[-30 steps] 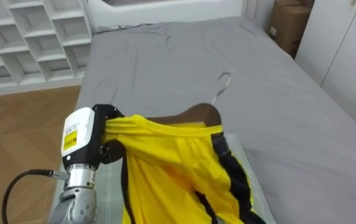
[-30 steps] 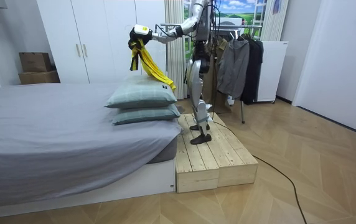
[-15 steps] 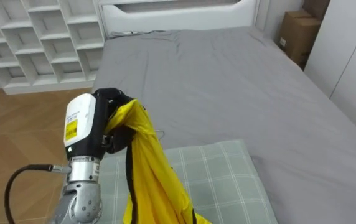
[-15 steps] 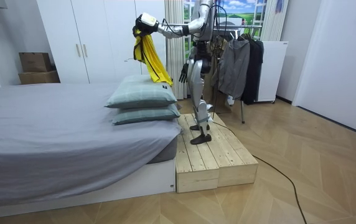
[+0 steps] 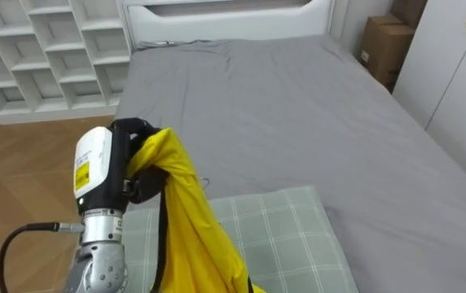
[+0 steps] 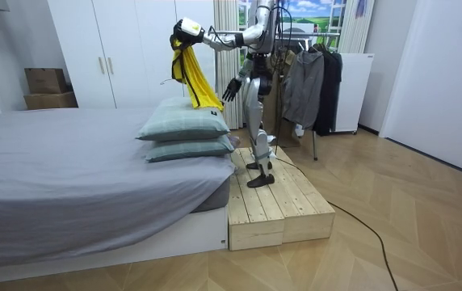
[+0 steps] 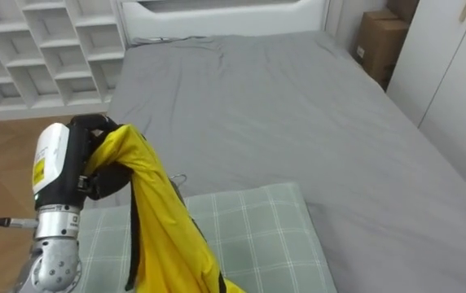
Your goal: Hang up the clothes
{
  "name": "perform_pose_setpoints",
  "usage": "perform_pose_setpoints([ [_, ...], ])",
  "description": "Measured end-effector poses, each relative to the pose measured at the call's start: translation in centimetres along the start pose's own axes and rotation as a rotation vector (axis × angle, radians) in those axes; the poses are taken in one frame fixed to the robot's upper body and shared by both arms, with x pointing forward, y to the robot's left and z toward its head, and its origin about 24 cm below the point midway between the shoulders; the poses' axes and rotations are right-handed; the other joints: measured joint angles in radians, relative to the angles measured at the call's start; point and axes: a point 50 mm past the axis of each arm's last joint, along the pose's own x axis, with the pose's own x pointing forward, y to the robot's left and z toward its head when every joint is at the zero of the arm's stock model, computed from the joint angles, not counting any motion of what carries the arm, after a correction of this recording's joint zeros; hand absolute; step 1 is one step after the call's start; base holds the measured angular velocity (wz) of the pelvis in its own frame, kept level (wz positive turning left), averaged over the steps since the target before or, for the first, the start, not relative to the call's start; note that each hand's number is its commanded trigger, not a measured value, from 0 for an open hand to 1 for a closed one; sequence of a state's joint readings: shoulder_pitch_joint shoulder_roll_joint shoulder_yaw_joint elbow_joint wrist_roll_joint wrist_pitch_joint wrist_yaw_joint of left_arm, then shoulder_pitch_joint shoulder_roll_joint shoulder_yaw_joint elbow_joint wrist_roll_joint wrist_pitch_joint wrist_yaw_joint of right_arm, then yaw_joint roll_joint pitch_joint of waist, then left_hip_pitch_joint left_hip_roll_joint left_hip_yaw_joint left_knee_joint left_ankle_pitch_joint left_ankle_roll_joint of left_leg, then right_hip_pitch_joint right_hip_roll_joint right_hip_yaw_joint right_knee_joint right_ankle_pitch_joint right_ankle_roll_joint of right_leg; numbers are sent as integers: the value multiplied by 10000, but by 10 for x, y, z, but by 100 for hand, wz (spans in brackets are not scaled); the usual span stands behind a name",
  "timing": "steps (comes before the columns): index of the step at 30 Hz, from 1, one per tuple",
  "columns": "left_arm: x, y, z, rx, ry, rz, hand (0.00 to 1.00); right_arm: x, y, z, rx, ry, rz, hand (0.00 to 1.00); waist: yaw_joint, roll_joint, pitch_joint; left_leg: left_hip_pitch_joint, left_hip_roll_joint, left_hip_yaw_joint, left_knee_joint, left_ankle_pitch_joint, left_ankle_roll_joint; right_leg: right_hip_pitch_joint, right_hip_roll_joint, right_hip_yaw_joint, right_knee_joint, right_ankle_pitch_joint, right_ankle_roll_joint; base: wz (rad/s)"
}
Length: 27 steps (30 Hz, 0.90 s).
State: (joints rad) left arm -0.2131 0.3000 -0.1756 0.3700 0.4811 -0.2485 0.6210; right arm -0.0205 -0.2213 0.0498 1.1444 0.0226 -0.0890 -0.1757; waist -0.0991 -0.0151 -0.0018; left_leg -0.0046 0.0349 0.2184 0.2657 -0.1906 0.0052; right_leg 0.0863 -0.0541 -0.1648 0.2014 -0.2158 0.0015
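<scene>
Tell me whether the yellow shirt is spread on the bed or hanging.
Hanging. The left hand grips the yellow shirt bunched at its top, and the cloth drapes down above the pillow.

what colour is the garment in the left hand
Yellow garment with black trim; left eye view shows it best.

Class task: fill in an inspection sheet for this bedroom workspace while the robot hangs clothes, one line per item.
Surface: grey bed, two stacked pillows at its near end.
Job's things: yellow garment with black trim, hanging over the pillows.
Clutter: nothing seen.
Hands: left hand shut on the yellow garment, held high; right hand open, held out toward the bed.
Cables: black cable trailing across the floor from the robot.
Surroundings: clothes rack behind the robot, wooden platform underfoot, shelf unit, cardboard boxes, wardrobe.
</scene>
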Motion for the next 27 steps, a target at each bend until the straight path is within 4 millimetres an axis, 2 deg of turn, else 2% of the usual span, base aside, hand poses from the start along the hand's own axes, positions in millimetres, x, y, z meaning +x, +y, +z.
perform_pose_setpoints([
  [4,-1,1,1,-31,-52,13,100,1,-3,21,-588,-996,-274,0,-19,-26,-11,12,11,-2,1,0,0,5,5,-1,7,3,-3,-1],
  [8,-2,-1,2,-132,-5,1,100,-1,-4,53,-757,-2410,-412,0,15,-31,-13,42,24,9,3,0,0,3,7,12,40,11,-4,0],
  [15,2,9,26,-573,-943,355,100,-17,-6,103,-1718,-5082,-933,0,135,-27,-30,40,23,1,-6,-1,-1,17,21,40,14,39,12,0],
  [20,-2,11,27,-131,-1178,345,100,-29,-9,121,-1701,-6171,-1138,0,181,-43,-24,203,54,180,9,-1,-1,125,24,179,17,43,12,-10],
  [27,0,15,35,874,-2158,370,100,-48,-27,146,-1713,-7744,-1924,0,93,-23,-17,208,60,222,11,-2,-1,120,28,248,9,67,19,-3],
])
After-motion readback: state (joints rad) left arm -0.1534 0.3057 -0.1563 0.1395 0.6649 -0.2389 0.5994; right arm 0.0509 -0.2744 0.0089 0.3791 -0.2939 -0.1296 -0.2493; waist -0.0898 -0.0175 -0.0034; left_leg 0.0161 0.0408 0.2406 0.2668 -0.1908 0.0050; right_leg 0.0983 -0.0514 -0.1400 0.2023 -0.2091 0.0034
